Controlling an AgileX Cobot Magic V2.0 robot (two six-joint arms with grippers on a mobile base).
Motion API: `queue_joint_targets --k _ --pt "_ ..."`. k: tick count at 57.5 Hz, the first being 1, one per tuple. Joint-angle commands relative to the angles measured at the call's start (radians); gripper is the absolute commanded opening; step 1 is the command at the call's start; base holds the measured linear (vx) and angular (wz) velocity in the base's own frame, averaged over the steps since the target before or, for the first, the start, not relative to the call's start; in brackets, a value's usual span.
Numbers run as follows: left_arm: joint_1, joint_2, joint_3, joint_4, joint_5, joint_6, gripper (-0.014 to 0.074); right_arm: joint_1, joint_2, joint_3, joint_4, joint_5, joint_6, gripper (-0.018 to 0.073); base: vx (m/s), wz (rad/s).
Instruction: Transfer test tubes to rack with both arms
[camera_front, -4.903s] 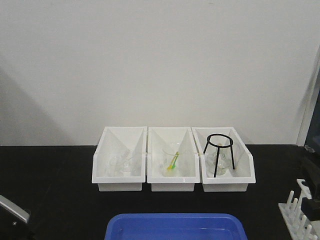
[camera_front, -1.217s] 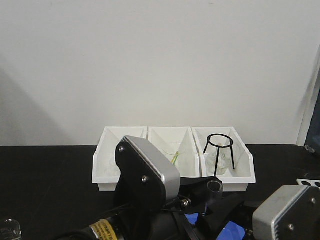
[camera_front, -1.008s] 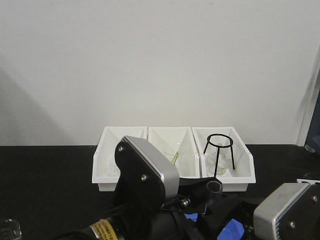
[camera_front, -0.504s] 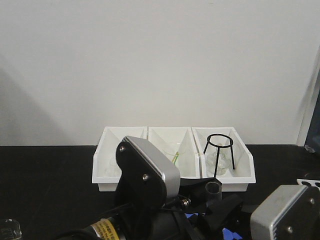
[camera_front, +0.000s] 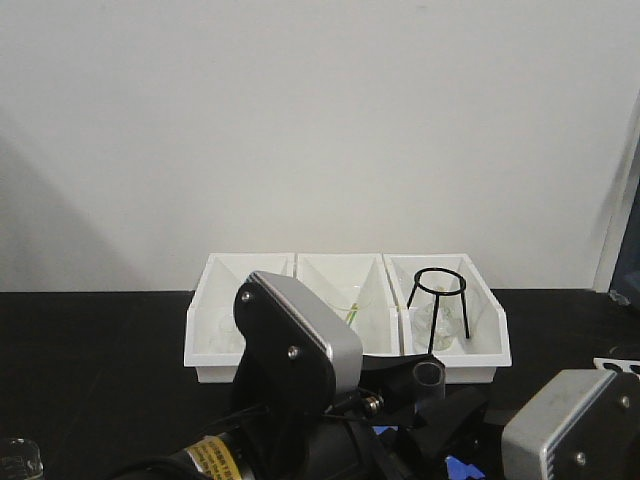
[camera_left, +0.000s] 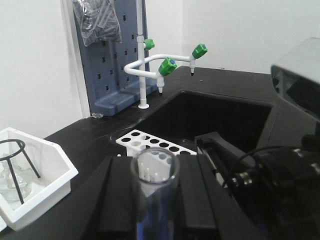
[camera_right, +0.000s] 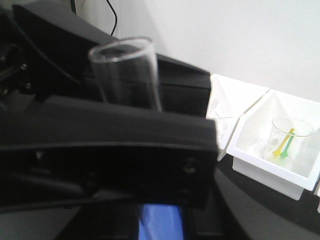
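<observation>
My left gripper is shut on a clear test tube, held upright with its open mouth up. In the front view the tube stands just right of the left arm's silver wrist housing. The right arm's housing is low at the right. In the right wrist view the tube's top rises behind a black left finger. My right gripper sits below it, dark and blurred, so its jaws cannot be made out. The white rack stands beyond the tube.
Three white bins line the back; the right one holds a black wire tripod. A beaker sits at the lower left. A blue bin lies under the arms. A sink and green-tipped faucet lie beyond the rack.
Five seconds ago both arms were low and out of the way. Over the last second the left arm has held the tube almost still, and the right arm's housing has barely moved.
</observation>
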Motion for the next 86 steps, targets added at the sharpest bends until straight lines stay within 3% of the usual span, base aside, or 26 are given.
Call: queue_joint_targets --k 1,16,22,29,38,46,56,60,64,72,77,86 --pt "-0.003 -0.034 -0.032 -0.004 -0.081 0.0 0.0106 -0.005 -0.01 -0.031 0.004 -0.094 0.001 -0.0011 0.0 0.0" --pt "-0.003 -0.041 -0.032 -0.007 -0.08 -0.003 0.041 -0.005 -0.01 -0.031 0.004 -0.094 0.024 -0.0011 0.0 0.0" --pt "-0.003 -0.073 -0.032 -0.007 -0.097 0.0 0.0461 -0.005 -0.01 -0.031 0.004 -0.094 0.024 -0.0011 0.0 0.0" --pt "0.005 -0.131 -0.032 -0.007 -0.117 0.0 0.0463 -0.005 -0.01 -0.031 0.004 -0.094 0.024 -0.0008 0.0 0.0" --pt "0.037 -0.219 -0.032 -0.007 -0.087 0.057 0.0437 -0.005 -0.01 -0.031 0.004 -0.094 0.024 -0.0008 0.0 0.0" --pt "0.108 -0.301 -0.032 -0.008 0.047 0.123 0.0363 -0.007 -0.01 -0.031 0.004 -0.112 0.023 -0.0008 0.0 0.0" --pt "0.25 -0.365 -0.032 -0.007 0.277 0.131 0.0107 -0.007 -0.01 -0.031 0.019 -0.211 0.005 -0.0007 0.0 0.0" --pt "0.297 -0.366 -0.032 -0.005 0.333 0.131 -0.0017 -0.008 -0.01 -0.031 0.077 -0.242 -0.046 -0.0007 0.0 0.0" --pt "0.342 -0.384 -0.029 0.0 0.374 0.131 -0.0023 -0.027 -0.01 -0.031 0.18 -0.259 -0.128 -0.0007 0.0 0.0" --pt "0.4 -0.41 -0.028 0.0 0.436 0.131 -0.0022 -0.149 -0.01 -0.031 0.357 -0.26 -0.28 -0.0007 0.0 0.0" --pt "0.425 -0.424 -0.028 0.001 0.479 0.131 -0.0022 -0.267 -0.01 -0.031 0.38 -0.237 -0.353 -0.0006 0.0 0.0" --pt "0.455 -0.424 -0.028 0.014 0.561 0.131 -0.0021 -0.488 -0.01 -0.031 0.376 -0.213 -0.378 -0.0006 0.0 0.0"
